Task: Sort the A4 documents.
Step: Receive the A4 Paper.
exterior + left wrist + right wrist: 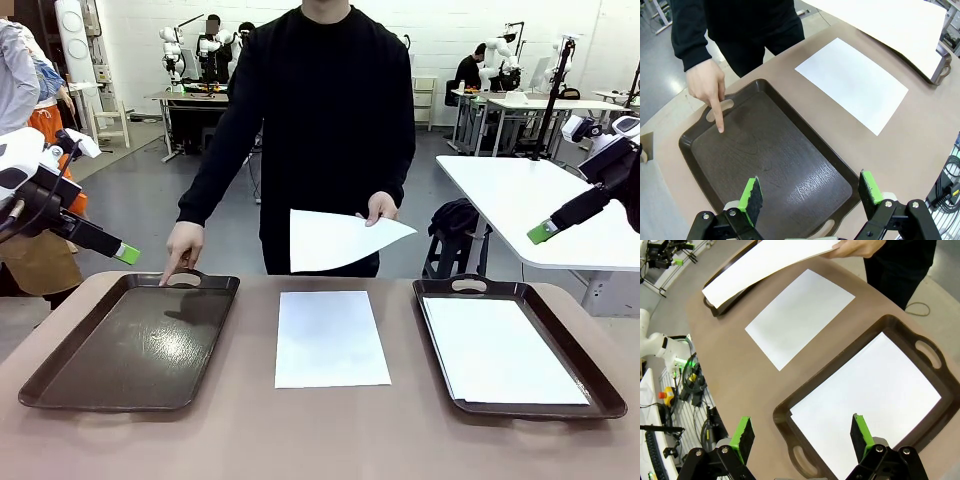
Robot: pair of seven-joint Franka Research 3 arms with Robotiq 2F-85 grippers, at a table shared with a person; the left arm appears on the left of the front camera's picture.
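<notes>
Nearest me, left fingers (pixel 751 200) spread wide, nothing btwn them, hovering over near end of the bare left tray (pixel 790 165). Right fingers (pixel 860 435) likewise fully apart, gripping nothing, above the right tray (pixel 900 325), w/ a white A4 sheet (pixel 875 400) lying flat inside it. I see a 2nd sheet (pixel 331 338) flat on the worktop (pixel 300 430) btwn the trays. Person's hand (pixel 381 208) holds a 3rd sheet (pixel 340 238) in the air over the far edge; other hand (pixel 183 245) has a fingertip on left tray by its far handle.
</notes>
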